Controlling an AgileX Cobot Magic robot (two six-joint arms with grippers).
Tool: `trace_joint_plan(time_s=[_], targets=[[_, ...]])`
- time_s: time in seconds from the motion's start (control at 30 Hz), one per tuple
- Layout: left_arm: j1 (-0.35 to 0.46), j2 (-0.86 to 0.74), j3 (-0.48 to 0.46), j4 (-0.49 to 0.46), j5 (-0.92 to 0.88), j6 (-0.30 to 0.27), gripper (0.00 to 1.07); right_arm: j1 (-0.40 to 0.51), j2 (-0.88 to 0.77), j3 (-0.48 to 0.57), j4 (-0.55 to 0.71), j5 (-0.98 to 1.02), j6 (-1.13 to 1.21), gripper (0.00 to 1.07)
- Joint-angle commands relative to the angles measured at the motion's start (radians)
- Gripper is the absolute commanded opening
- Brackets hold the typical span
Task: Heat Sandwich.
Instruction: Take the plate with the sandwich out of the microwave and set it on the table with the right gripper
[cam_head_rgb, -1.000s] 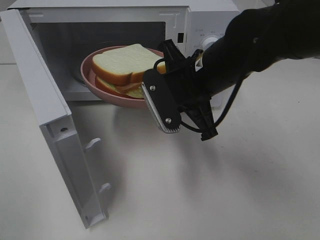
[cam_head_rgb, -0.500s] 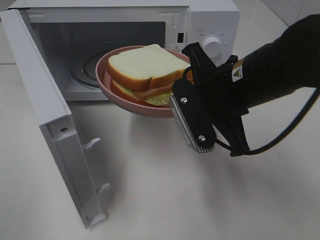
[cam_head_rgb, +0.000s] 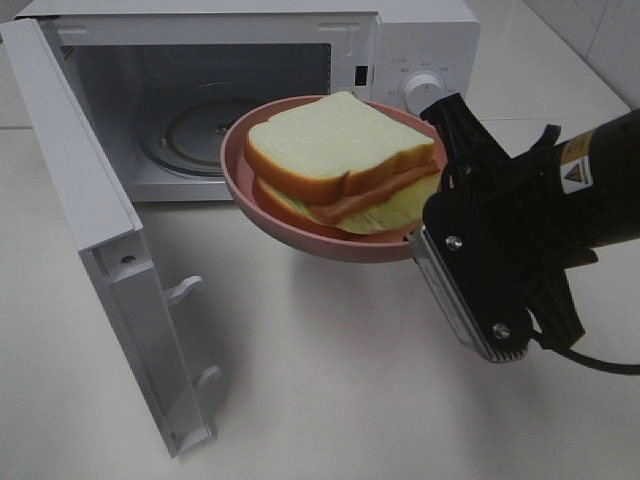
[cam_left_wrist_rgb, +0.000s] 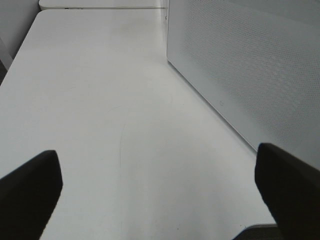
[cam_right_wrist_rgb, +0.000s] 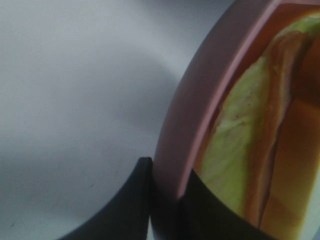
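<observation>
- My right tool (cam_head_rgb: 425, 232) pinches the rim of the pink plate (cam_head_rgb: 300, 225); the right wrist view shows one finger (cam_right_wrist_rgb: 125, 200) outside the rim and the other inside, pressed together on it.
- The sandwich (cam_head_rgb: 345, 160) lies on that plate, which hangs in the air in front of the microwave's (cam_head_rgb: 420, 40) open cavity, above the table (cam_head_rgb: 330, 400) and touching nothing else.
- I judge this the carrying step: plate and sandwich are outside the oven, the turntable (cam_head_rgb: 195, 135) is bare, and the door (cam_head_rgb: 95, 230) stands wide open.
- Whether I am loading or unloading I cannot tell from this alone. Either way the next move calls for keeping the plate level, since the grip is on one edge only and the sandwich could slide.
- My left tool (cam_left_wrist_rgb: 160, 185) is spread wide and holds nothing, low over the table beside the microwave's perforated side wall (cam_left_wrist_rgb: 250, 65).
- The table is plain white; behind the microwave I see only a pale wall.
</observation>
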Motion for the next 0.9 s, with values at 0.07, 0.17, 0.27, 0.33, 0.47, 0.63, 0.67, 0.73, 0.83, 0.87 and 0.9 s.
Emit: trace_joint_plan(time_s=[0.07, 0.17, 0.27, 0.33, 0.47, 0.63, 0.67, 0.73, 0.83, 0.87, 0.9], targets=[[-0.004, -0.009, 0.002, -0.002, -0.009, -0.001, 1.0, 0.003, -0.058, 0.014, -0.03, 0.006, 0.022, 0.0], [-0.004, -0.009, 0.002, -0.002, -0.009, -0.001, 1.0, 0.003, -0.111, 0.039, -0.082, 0.038, 0.074, 0.0], [-0.004, -0.009, 0.002, -0.002, -0.009, -0.001, 1.0, 0.003, -0.135, 0.053, -0.106, 0.059, 0.104, 0.0], [-0.004, -0.009, 0.002, -0.002, -0.009, -0.001, 1.0, 0.003, -0.177, 0.076, -0.148, 0.082, 0.147, 0.0], [-0.004, -0.009, 0.002, -0.002, -0.009, -0.001, 1.0, 0.003, -0.225, 0.11, -0.173, 0.104, 0.206, 0.0], [-0.004, -0.009, 0.002, -0.002, -0.009, -0.001, 1.0, 0.003, -0.274, 0.144, -0.183, 0.144, 0.223, 0.0], [-0.004, -0.009, 0.002, -0.002, -0.009, -0.001, 1.0, 0.003, -0.274, 0.144, -0.183, 0.144, 0.223, 0.0], [-0.004, -0.009, 0.002, -0.002, -0.009, -0.001, 1.0, 0.003, -0.292, 0.162, -0.201, 0.16, 0.25, 0.0], [-0.004, -0.009, 0.002, -0.002, -0.009, -0.001, 1.0, 0.003, -0.298, 0.177, -0.223, 0.16, 0.294, 0.0], [-0.004, -0.009, 0.002, -0.002, -0.009, -0.001, 1.0, 0.003, -0.302, 0.185, -0.266, 0.168, 0.344, 0.0], [-0.004, -0.009, 0.002, -0.002, -0.009, -0.001, 1.0, 0.003, -0.303, 0.189, -0.295, 0.17, 0.373, 0.0]])
